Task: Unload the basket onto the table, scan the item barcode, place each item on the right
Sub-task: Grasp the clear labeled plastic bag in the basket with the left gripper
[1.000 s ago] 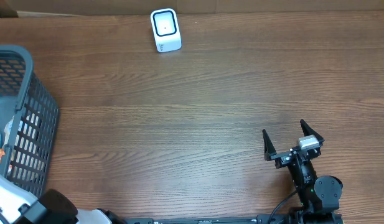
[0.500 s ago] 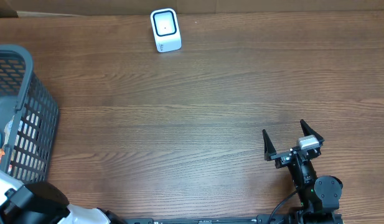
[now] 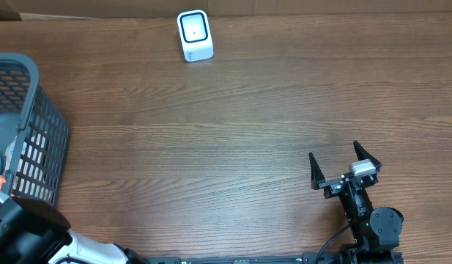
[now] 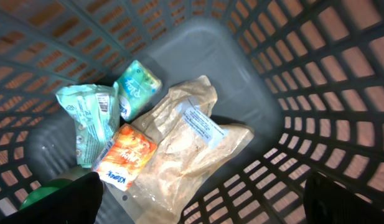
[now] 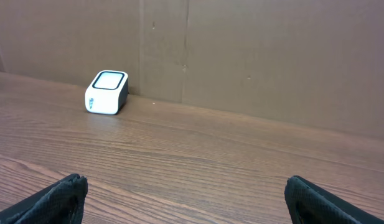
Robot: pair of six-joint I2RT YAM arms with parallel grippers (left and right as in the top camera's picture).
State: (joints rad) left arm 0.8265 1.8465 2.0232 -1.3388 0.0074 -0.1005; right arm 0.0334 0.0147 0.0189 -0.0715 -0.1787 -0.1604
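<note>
Several packaged items lie at the bottom of the grey mesh basket [image 4: 316, 81]: a clear bag with a white label [image 4: 192, 146], an orange packet [image 4: 126, 160], a teal packet [image 4: 137, 87] and a pale green packet with a barcode [image 4: 89, 121]. My left gripper [image 4: 204, 196] hangs open inside the basket above them, its fingertips [image 4: 76, 199] wide apart over the clear bag's lower end, holding nothing. The white barcode scanner [image 3: 194, 34] stands at the table's far edge. My right gripper [image 3: 334, 154] rests open near the front right, facing the scanner [image 5: 107, 92].
The basket [image 3: 35, 132] fills the table's left edge, with my left arm [image 3: 24, 231] over its near corner. A green object [image 4: 39, 194] lies by the left finger. A brown cardboard wall [image 5: 254, 56] stands behind the scanner.
In the overhead view my left arm has shifted at the bottom-left corner, its dark body now covering more of the white part. The right arm and scanner have not moved.
</note>
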